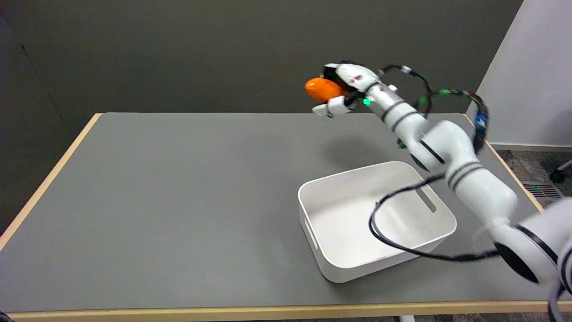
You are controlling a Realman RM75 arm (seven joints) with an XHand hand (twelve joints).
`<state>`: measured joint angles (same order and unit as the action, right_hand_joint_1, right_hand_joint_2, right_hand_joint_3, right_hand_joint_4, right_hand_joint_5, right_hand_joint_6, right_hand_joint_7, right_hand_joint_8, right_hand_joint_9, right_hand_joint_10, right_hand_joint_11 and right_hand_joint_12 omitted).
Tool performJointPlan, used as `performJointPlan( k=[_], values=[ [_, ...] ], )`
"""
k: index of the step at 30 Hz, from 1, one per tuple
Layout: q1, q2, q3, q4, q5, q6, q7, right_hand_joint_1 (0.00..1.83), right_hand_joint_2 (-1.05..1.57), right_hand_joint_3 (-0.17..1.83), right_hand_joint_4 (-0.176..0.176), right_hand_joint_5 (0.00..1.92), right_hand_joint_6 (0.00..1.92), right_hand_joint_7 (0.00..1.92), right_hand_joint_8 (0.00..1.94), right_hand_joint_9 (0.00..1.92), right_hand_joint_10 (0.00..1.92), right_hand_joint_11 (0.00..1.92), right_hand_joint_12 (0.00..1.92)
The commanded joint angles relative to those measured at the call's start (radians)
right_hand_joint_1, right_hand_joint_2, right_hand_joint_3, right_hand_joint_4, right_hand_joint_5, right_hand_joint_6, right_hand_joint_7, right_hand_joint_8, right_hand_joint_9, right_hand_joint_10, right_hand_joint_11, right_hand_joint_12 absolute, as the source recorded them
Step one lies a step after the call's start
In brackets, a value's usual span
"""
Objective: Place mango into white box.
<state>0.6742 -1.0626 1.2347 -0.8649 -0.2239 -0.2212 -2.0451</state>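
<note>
An orange mango (321,89) is held high in the air by my right hand (344,89), whose fingers wrap it from above and below. The hand hovers over the far part of the table, beyond and above the white box (313,197). That box sits on the grey table to the right of the middle, open side up, with nothing inside it. A black cable from my arm loops across the box's right half.
The grey table (156,201) has a light wooden edge. My white right arm (464,174) stretches in from the lower right, over the box's far right corner. A dark wall stands behind the table, with a white wall at the right.
</note>
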Motion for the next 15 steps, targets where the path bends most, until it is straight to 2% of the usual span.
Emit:
performJointPlan(
  k=[1, 5, 7, 10, 15],
  values=[
    [-0.793, 0.101, 0.720, -0.495, 0.394, -0.005, 0.032, 1.21, 0.91, 0.64, -0.137, 0.68, 1.44, 0.94, 1.41, 0.97, 1.64, 0.85, 1.92],
    [-0.955, 0.019, 0.839, -0.611, 0.402, -0.040, 0.032, 1.21, 0.90, 0.66, -0.128, 0.69, 1.44, 0.94, 1.40, 0.98, 1.65, 0.89, 1.92],
    [-1.019, -0.027, 0.875, -0.660, 0.403, -0.070, 0.032, 1.20, 1.00, 0.51, -0.173, 0.73, 1.44, 0.79, 1.45, 0.97, 1.65, 0.89, 1.92],
    [-1.083, -0.084, 0.910, -0.719, 0.403, -0.118, 0.037, 1.20, 0.99, 0.53, -0.176, 0.74, 1.45, 0.79, 1.46, 0.97, 1.66, 0.90, 1.92],
    [-1.120, -0.106, 0.950, -0.781, 0.434, -0.149, 0.127, 1.20, 0.96, 0.57, -0.176, 0.74, 1.46, 0.79, 1.47, 0.98, 1.67, 0.96, 1.92]
  ],
)
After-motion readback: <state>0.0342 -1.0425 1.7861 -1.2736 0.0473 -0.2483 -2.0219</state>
